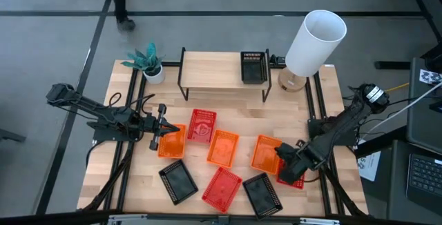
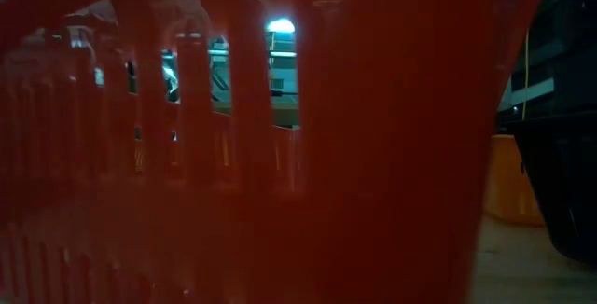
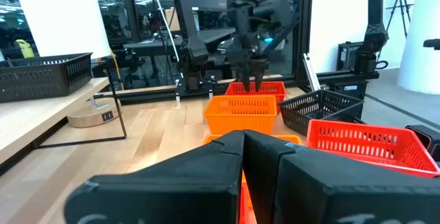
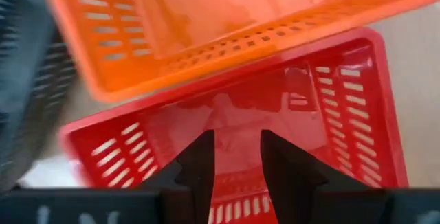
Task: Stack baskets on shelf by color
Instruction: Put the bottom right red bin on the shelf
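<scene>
Light-wood shelf [image 1: 224, 73] stands at the far side of the table [image 1: 324, 90] and serves as the reference point. One black basket [image 1: 253, 67] sits on the shelf's right end. Just beyond that end stands a white lamp [image 1: 314, 42]; beyond the left end is a small potted plant [image 1: 148, 61]. In front of the shelf, loose on the table, lie a red basket [image 1: 202, 125], an orange basket [image 1: 223, 148] and another orange basket [image 1: 266, 153]. Nearer the front edge lie a black basket [image 1: 178, 181], a red basket [image 1: 222, 187] and a black basket [image 1: 262, 194]. The left gripper [image 1: 160, 130] is in front of the shelf's left end, high above an orange basket [image 1: 173, 142]; in the left wrist view its fingers [image 3: 227, 162] appear closed together, clear of the basket. The right gripper [image 1: 289, 163] is well in front of the shelf's right end, directly above a red basket [image 4: 275, 128] that lies partly under an orange one. In the right wrist view its fingers [image 4: 199, 159] stand narrowly apart over the red mesh floor, holding nothing. The low view is filled by a red basket wall.
</scene>
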Robot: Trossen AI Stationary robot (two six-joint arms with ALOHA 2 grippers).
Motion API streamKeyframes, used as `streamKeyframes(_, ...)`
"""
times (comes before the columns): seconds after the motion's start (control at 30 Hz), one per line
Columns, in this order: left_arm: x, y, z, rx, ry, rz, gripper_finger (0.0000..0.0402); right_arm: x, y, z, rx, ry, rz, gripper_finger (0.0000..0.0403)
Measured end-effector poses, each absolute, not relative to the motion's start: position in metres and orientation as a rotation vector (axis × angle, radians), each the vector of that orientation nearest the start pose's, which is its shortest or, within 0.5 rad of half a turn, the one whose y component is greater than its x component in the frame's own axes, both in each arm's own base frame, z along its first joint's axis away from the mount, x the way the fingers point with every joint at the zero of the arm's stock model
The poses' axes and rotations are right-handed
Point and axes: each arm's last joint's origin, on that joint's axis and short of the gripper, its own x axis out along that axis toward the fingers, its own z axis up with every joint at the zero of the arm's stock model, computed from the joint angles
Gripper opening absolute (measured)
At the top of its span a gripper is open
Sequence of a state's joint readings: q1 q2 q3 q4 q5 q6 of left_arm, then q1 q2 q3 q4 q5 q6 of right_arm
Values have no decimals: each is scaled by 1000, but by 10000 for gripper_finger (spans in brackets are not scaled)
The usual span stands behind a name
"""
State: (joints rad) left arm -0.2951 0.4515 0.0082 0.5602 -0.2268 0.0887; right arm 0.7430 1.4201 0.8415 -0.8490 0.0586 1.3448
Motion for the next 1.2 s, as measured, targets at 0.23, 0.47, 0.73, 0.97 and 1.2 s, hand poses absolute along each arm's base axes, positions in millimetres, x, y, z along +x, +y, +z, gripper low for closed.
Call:
streamKeyframes(0.23,121,-30,179,60,-114,-63,0,200,144,158,320,1279,-470,117)
streamKeyframes(0.47,121,-30,178,61,-109,-63,0,242,105,149,173,1175,-461,117)
streamKeyframes(0.73,121,-30,178,61,-109,-63,0,279,54,153,29,1026,-447,117)
streamKeyframes(0.97,121,-30,178,61,-109,-63,0,289,37,164,124,1069,-374,117)
streamKeyframes(1.2,121,-30,178,61,-108,-63,0,288,64,185,164,1188,-93,117)
